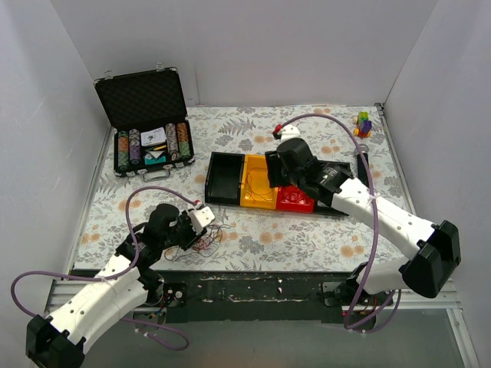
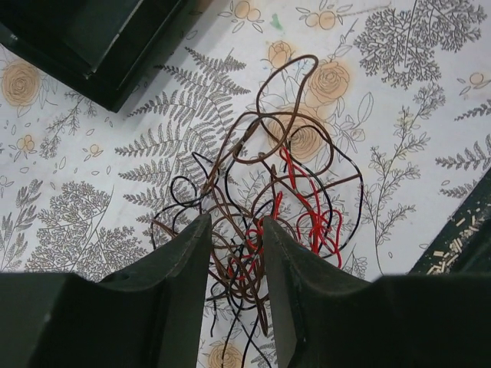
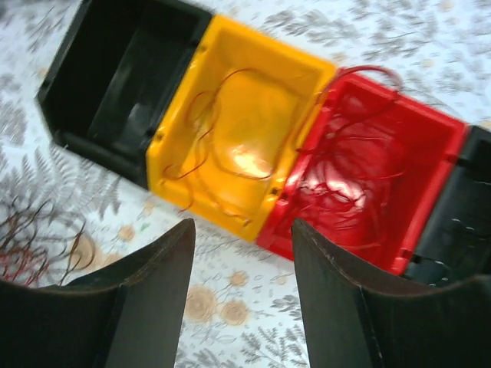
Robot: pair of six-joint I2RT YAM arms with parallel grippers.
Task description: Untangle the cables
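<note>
Many limp, hair-thin cables (image 2: 288, 176) tangle at the tabletop's (image 1: 307, 238) near edge; left gripper (image 2: 236, 222) straddles them unclenched, right gripper (image 3: 243, 230) released; an outer loop seems graspable.

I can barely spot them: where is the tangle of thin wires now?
In the top view the cables lie near left on the table, at the jaws of the left gripper, short of the black bin.

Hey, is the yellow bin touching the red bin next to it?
Touching. The right wrist view shows the yellow bin and red bin with side walls flush, no gap between them.
</note>
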